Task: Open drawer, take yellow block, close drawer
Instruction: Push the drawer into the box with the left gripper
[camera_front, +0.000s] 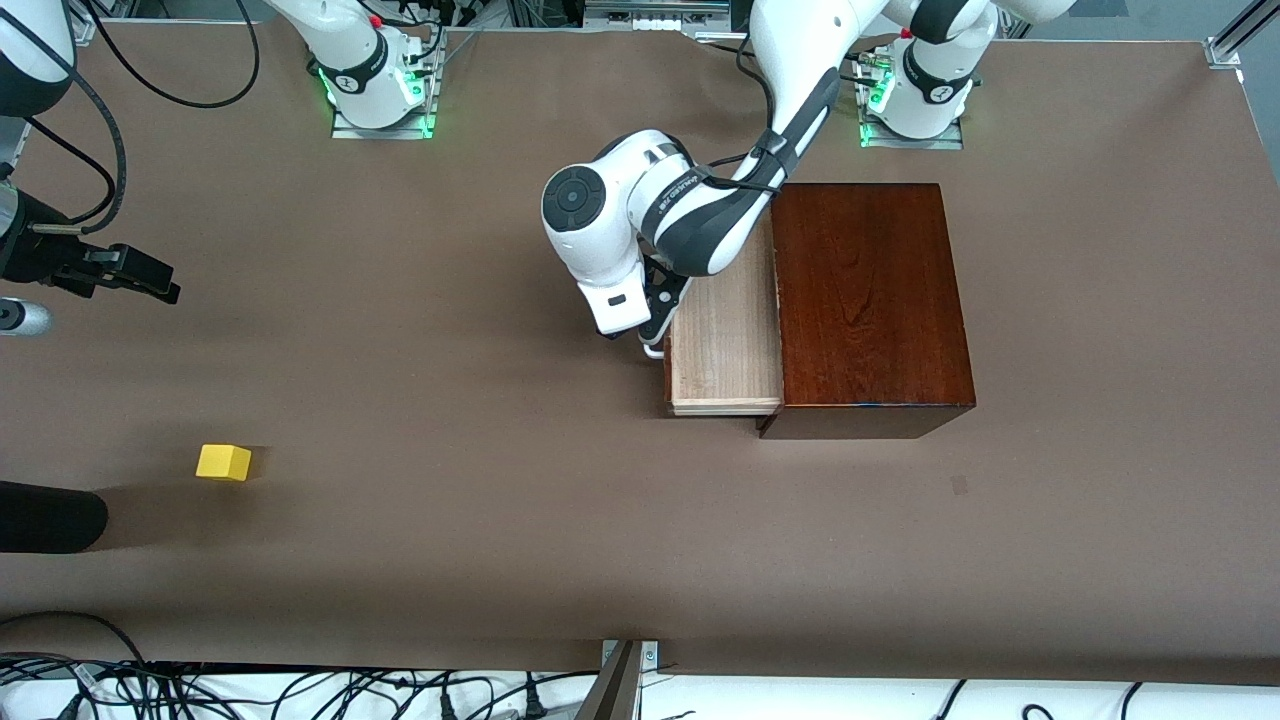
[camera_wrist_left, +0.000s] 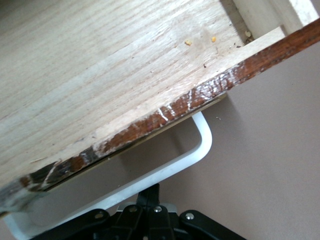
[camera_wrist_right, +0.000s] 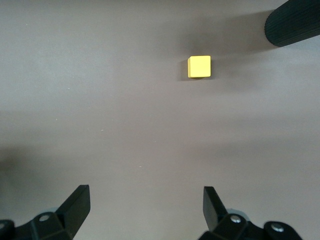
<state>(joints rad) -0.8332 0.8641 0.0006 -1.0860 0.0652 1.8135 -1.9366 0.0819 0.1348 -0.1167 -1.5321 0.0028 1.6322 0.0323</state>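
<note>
While the left gripper (camera_front: 655, 338) is closed just outside the drawer (camera_front: 725, 340) handle (camera_wrist_left: 150, 175), the open-jawed right gripper (camera_wrist_right: 145, 210) hangs over the bench (camera_front: 500, 520) near the yellow block (camera_front: 223, 462).

A brown surface (camera_front: 500, 560) carries everything. Loose black cables (camera_front: 300, 690) lie along its nearest edge, and a black cylinder (camera_front: 50, 520) juts in.

brown table (camera_front: 500, 560), wooden box (camera_front: 870, 300), yellow block (camera_front: 223, 462)
</note>
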